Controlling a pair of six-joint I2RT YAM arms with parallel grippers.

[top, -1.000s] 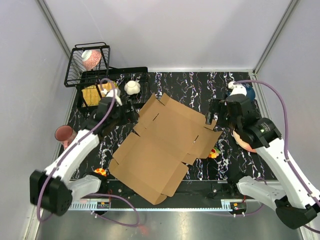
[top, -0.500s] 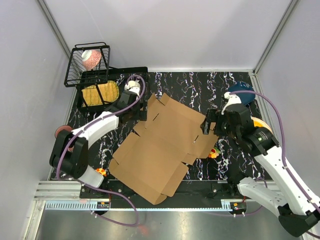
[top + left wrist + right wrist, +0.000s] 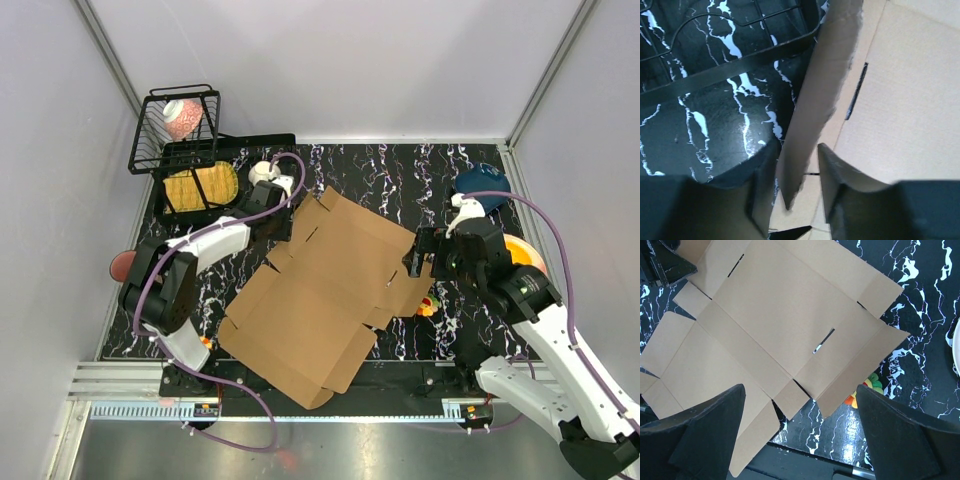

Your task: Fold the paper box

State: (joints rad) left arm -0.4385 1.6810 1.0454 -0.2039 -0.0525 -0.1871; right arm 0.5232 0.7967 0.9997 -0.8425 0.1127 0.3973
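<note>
**Brown box (image 3: 325,290) unfolded, one flap between the left gripper (image 3: 797,170) fingers**

You see the box lying open in the middle of the table (image 3: 400,170). It is a flat cut sheet, turned so that its long side runs from 7 o'clock to 1 o'clock. Most of it rests on the black marbled top.

Your left gripper is at the 11 o'clock corner of the box. In the left wrist view a narrow flap (image 3: 817,90) stands up there and passes between the two fingers (image 3: 830,195). The jaws are parted wider than the cardboard is thick. On one side a gap shows, so the flap is not clamped. Whether the other finger touches it, you cannot tell.

Your right gripper (image 3: 801,387) hangs above the 3 o'clock edge of the box. Its jaws are wide apart and hold nothing. Under it the sheet lies flat, with a short slot (image 3: 824,341) cut in it.

A small orange and yellow toy (image 3: 428,305) lies just beside the box at 4 o'clock. An orange plate (image 3: 520,250) is at 3 o'clock on the table, partly hidden by the right arm, and a blue bowl (image 3: 483,182) is at 2 o'clock. A black tray (image 3: 225,150) sits at 11 o'clock with a wire basket (image 3: 175,125) at its left side. A pink cup (image 3: 122,265) is at 9 o'clock, near the table's edge.
</note>
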